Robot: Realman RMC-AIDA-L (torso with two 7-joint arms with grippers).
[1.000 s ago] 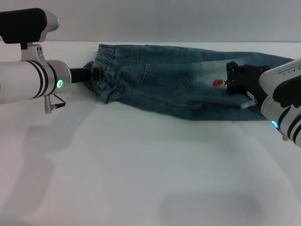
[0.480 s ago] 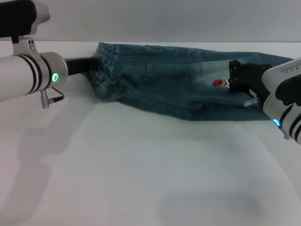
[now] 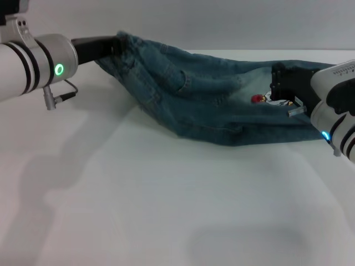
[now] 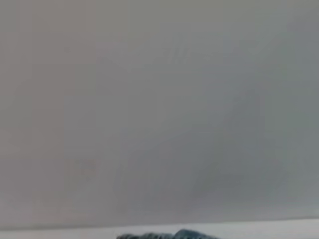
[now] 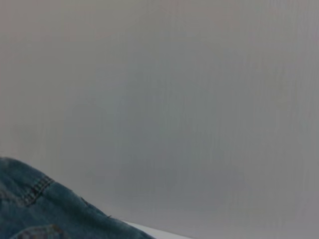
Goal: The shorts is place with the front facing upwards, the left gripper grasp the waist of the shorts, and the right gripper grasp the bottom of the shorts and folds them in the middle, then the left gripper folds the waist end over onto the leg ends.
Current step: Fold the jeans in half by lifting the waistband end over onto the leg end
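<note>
Head view shows the shorts (image 3: 216,105) stretched across the far part of the white table (image 3: 166,210), already doubled lengthwise into one long blue-green band running from the robot's left to its right. The left gripper (image 3: 117,44), on the green-lit arm, is at the band's left end, its black prongs pinched on the waist of the shorts (image 3: 126,47); that end is raised off the table, so the denim slopes down from the grip toward the middle, where it lies flat on the surface. A curved pocket seam (image 3: 180,77) shows just right of the raised part. The right gripper (image 3: 285,91), on the blue-lit arm, sits on top of the cloth near the band's right end, close to the bottom of the shorts (image 3: 310,130); its black body rests against the denim, but I cannot tell whether its prongs are spread or closed on fabric. Just beside that gripper, on its left, is a small red cartoon patch (image 3: 257,98). The two grippers are well apart, with nearly the whole length of the garment between them. In the left wrist view only a sliver of denim (image 4: 169,235) shows at the picture's edge against a plain grey wall (image 4: 159,99). The right wrist view catches a corner of denim with a stitched seam (image 5: 35,191) before the same grey wall.
</note>
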